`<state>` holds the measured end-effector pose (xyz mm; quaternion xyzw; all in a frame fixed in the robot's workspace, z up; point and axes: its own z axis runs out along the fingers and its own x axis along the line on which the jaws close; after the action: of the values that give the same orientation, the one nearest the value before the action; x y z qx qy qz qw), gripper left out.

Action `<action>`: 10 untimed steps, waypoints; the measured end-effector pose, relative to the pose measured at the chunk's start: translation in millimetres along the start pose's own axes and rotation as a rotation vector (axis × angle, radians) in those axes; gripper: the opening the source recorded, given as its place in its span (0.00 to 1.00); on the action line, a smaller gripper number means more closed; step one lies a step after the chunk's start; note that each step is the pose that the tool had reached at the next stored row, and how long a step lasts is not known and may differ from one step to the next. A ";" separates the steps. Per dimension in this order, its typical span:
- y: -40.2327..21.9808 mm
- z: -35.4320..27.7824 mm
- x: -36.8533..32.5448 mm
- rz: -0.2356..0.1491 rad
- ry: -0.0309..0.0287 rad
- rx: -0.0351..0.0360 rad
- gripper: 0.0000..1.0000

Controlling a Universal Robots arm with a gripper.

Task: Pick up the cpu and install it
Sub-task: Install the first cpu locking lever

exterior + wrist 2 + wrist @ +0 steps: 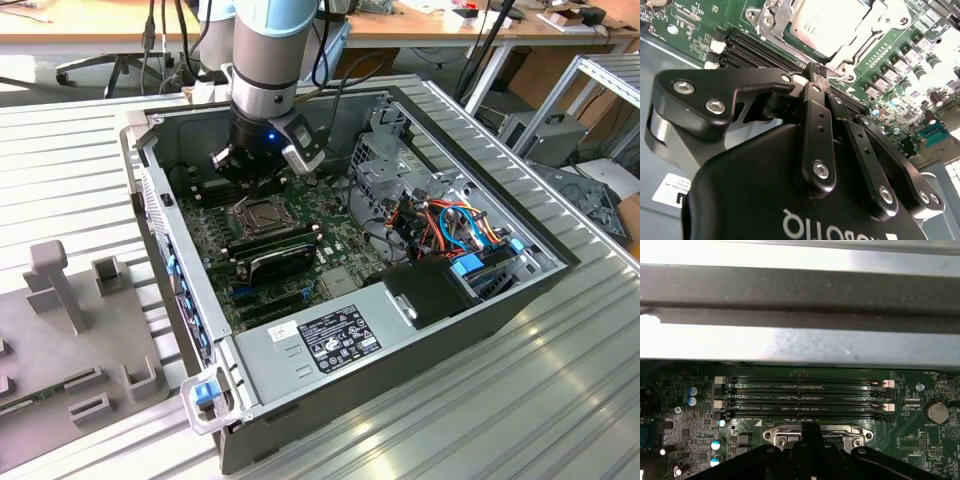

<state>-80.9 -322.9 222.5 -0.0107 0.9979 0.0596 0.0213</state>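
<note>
- Silver-beige cpu (822,25) sits in its socket frame (860,37) on the green board (900,65).
- My gripper (816,70) hangs just above the frame's edge, fingers (812,107) pressed together, holding nothing.
- Case walls (450,200) ring the board closely.

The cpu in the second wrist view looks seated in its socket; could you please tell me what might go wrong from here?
1. The hand, fingers shut, hangs low over the memory slots beside the socket frame; a dip or sideways move could scrape either.
2. The cpu lies inside that frame; a knock on the frame might shift it or harm the contacts beneath, which I cannot see.
</note>
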 end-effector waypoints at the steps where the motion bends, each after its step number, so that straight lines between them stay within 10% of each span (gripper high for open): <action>1: 0.6 -4.6 -0.3 0.000 -0.0008 -0.0002 0.11; 5: 2.5 -20.2 -0.9 -0.001 -0.0048 -0.0001 0.11; 10: 2.7 -20.2 7.9 -0.001 -0.0096 -0.0001 0.11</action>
<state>-89.7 -322.8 242.6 -0.0109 0.9978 0.0597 0.0262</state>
